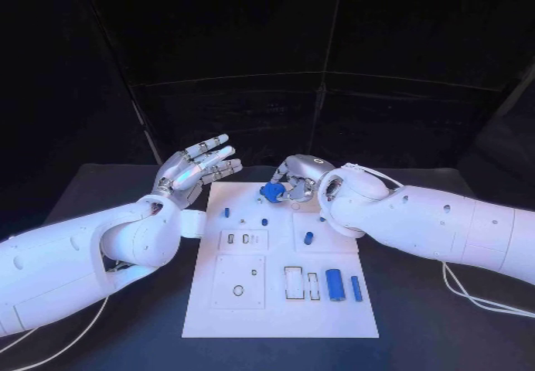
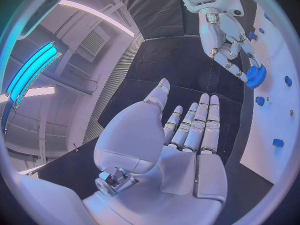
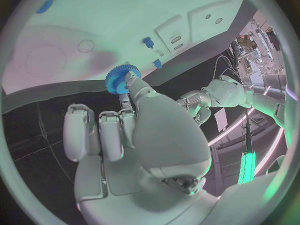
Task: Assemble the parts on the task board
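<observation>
The white task board [image 1: 279, 313] lies in the middle of the black table. My right hand [image 1: 294, 182] hovers over the board's far edge and pinches a blue toothed gear [image 1: 271, 191] at its fingertips. The right wrist view shows the gear [image 3: 120, 78] held just off the board [image 3: 125, 20], near two small blue pegs [image 3: 148, 42]. My left hand [image 1: 199, 171] is raised beyond the board's far left corner, fingers spread and holding nothing. In the left wrist view the flat left hand [image 2: 184, 135] faces the right hand [image 2: 226, 40] and the gear [image 2: 255, 76].
Small blue pegs [image 1: 226, 211] stand on the board's far half, with another [image 1: 309, 237] near its right side. A blue cylinder [image 1: 335, 284] and a blue bar [image 1: 357, 288] lie at the near right. White cables [image 1: 474, 297] trail on the table at the right.
</observation>
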Controlling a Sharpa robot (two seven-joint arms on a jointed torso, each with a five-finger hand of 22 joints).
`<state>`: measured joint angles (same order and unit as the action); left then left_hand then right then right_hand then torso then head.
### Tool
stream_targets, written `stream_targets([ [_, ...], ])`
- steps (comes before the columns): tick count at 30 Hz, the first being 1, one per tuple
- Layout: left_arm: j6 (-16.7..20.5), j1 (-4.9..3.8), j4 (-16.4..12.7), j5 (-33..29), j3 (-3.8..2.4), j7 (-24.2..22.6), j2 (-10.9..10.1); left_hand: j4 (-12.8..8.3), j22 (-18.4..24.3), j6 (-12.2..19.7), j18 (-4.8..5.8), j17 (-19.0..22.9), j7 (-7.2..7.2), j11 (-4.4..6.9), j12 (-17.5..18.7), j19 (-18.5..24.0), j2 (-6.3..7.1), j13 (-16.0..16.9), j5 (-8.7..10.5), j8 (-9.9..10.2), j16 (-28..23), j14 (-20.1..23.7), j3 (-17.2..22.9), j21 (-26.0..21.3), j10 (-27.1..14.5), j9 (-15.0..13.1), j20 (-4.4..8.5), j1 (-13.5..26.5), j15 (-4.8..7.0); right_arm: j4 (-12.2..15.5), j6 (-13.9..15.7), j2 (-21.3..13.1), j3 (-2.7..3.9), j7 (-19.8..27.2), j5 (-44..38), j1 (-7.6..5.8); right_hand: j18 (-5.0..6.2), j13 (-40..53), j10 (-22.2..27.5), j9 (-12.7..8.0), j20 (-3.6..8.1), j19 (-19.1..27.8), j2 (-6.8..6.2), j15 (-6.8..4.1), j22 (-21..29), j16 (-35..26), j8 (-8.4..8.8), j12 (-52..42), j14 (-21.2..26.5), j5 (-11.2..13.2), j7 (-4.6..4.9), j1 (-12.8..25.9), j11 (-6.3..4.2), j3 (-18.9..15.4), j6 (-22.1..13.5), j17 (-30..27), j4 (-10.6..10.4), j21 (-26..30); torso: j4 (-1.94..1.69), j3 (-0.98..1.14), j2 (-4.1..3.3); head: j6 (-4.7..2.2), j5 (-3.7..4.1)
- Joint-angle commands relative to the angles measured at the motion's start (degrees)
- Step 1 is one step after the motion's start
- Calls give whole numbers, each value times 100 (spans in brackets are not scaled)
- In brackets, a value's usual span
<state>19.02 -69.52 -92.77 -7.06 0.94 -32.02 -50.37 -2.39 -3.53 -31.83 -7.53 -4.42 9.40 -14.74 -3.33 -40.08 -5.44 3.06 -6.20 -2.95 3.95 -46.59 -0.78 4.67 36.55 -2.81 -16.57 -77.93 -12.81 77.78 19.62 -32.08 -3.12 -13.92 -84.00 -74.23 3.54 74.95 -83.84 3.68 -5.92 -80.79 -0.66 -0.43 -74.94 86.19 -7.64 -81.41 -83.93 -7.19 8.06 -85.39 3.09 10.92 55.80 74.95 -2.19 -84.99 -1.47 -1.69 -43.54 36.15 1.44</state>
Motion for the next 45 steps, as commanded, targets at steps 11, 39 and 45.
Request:
stream_targets([
  [11, -48, -10, 6, 22, -6, -23, 53, -29, -4, 31, -46, 6, 730, 9, 2, -25, -14, -1, 26, 13, -9, 20, -6, -35, -4, 3, 2, -30, -1, -532, -119, 588, 4, -47, -246, 117, -65, 592, 24, 10, 4, -32, -33, -9, -189, 31, 56, 31, -433, 110, 56, 113, 51, 94, 204, 673, 29, -29, 7, 4, -1, 2, -103],
  [39, -55, -11, 15, 77, -6, -18, 84, -43, -4, 30, -46, 7, 731, 9, 2, -22, -15, -1, 25, 13, -9, 21, 2, -41, -6, 3, 2, -36, -1, -955, -241, 989, 6, -113, -358, 242, -55, 117, 432, -28, -131, 12, -382, 139, -148, 18, 438, 535, -428, 179, 238, 598, 222, 4, -1069, 670, -33, -4, 13, 3, 2, 49, -132],
  [45, -57, -11, 18, 77, -6, -16, 84, -49, -4, 35, -46, 7, 731, 8, 2, -23, -16, -1, 26, 13, -9, 22, 5, -43, -8, 4, 3, -37, -2, -982, -437, 980, 6, -103, -336, 242, -55, 37, 506, -27, -162, 12, -460, 169, -151, 21, 443, 605, -429, 67, 272, 790, 256, -183, -1226, 680, -232, -4, 18, 5, 4, 46, -120],
])
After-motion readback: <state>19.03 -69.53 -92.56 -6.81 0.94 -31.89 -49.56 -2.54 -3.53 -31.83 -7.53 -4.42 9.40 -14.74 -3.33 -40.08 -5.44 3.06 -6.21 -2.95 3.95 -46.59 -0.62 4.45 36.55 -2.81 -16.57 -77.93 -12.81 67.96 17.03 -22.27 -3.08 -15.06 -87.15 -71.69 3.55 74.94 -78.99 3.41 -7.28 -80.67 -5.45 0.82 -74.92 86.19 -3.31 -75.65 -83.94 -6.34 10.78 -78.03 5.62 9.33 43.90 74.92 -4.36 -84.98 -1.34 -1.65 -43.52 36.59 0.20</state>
